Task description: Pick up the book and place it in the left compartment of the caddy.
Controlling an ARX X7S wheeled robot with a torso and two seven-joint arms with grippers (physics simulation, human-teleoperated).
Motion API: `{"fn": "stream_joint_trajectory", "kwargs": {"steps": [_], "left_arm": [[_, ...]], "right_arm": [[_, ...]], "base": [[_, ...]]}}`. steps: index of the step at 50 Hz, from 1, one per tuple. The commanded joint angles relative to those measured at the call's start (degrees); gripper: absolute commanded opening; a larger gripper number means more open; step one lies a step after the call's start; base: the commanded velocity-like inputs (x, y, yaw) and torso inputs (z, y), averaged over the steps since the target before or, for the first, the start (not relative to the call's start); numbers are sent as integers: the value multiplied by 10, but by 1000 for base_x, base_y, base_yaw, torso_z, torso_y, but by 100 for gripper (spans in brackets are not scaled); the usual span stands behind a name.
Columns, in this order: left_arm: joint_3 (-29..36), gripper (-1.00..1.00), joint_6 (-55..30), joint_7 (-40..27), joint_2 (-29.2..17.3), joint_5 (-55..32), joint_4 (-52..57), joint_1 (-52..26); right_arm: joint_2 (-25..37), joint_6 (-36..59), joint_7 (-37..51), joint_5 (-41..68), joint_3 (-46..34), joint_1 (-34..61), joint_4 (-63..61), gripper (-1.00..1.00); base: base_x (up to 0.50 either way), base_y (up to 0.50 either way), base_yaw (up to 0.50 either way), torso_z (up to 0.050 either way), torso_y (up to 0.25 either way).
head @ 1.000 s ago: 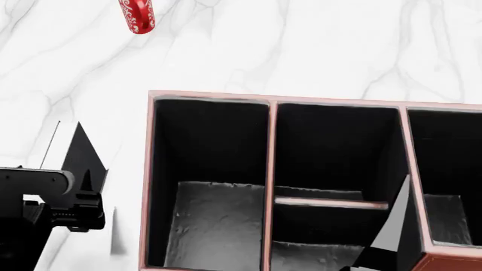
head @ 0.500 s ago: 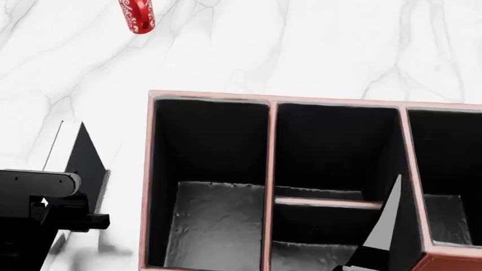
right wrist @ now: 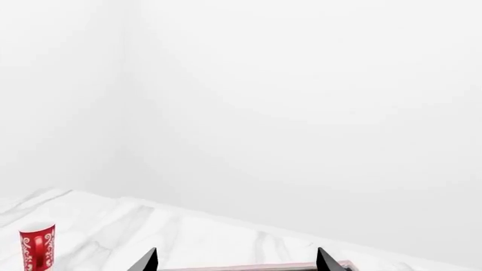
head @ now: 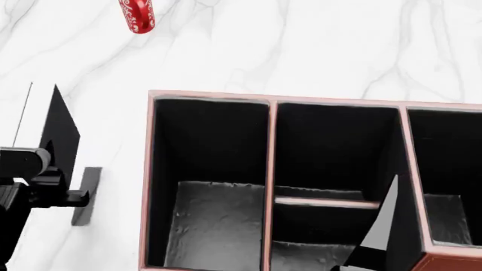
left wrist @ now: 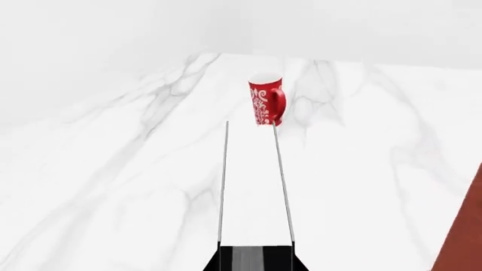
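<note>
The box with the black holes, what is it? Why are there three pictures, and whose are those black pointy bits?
It is a desk caddy, a brown box with pockets for tidying things, on a white marble table. The pictures come from a two-armed robot in a computer simulation. One camera sits on its head, looking down, and one sits near each gripper. The left gripper seems to hold a black book with white pages, beside the caddy. It should go in the left pocket. The pointy bits belong to the right gripper, which is open and holds nothing. The red mug stands farther back.
</note>
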Motion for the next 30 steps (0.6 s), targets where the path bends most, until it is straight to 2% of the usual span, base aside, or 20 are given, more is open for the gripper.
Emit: {"fn": "stream_joint_trajectory", "kwargs": {"steps": [1,9,18,23,26,28,30], "left_arm": [[-60,-100,-104,-30,-17,-49,196,-34],[-91,-100,-209,-71,-31,-96,308,-106],[-162,-100,-322,-104,-14,-202,386,-178],[-252,-100,-419,-151,19,-346,443,-232],[-303,-100,-464,-228,33,-476,461,-263],[-271,-100,-391,-303,-11,-563,463,-244],[-219,-100,-314,-349,-55,-596,463,-233]], "right_arm": [[-10,1,-11,-9,12,5,2,100],[-8,0,-10,-7,12,4,2,100],[-5,1,-7,-4,12,4,0,100],[-4,1,-5,-4,11,5,0,100],[-3,2,-4,-5,9,6,-1,100],[-3,2,-4,-4,10,5,-1,100],[-3,-3,-5,-6,9,4,2,100]], "base": [[0,0,0,0,0],[0,0,0,0,3],[0,0,0,0,1],[0,0,0,0,0],[0,0,0,0,3],[0,0,0,0,0],[0,0,0,0,0]]}}
